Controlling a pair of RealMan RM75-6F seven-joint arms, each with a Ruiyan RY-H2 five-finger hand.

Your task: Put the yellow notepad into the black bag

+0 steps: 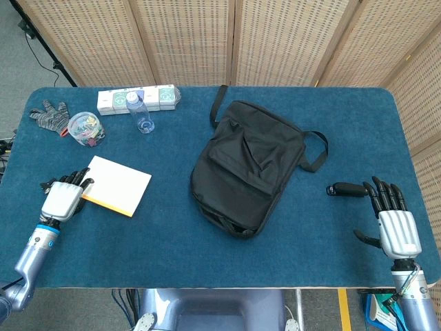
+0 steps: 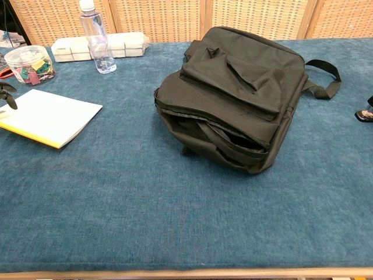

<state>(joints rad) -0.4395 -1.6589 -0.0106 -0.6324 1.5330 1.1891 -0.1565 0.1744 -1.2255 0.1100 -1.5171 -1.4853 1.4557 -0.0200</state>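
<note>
The yellow notepad (image 1: 117, 185), white on top with a yellow edge, lies at the table's left; the chest view shows the notepad (image 2: 49, 116) slightly raised at its left end. My left hand (image 1: 62, 198) grips the pad's left corner, and its fingertips (image 2: 8, 98) curl over that edge. The black bag (image 1: 248, 165) lies in the middle of the table, its opening facing the front edge in the chest view of the bag (image 2: 233, 93). My right hand (image 1: 397, 222) hovers far right near the front edge, fingers apart and holding nothing.
A clear bottle (image 1: 140, 112), a white box (image 1: 134, 98), a plastic tub (image 1: 85, 128) of small coloured items and a grey glove (image 1: 49, 114) stand at the back left. A small black object (image 1: 346, 189) lies just beyond my right hand's fingertips.
</note>
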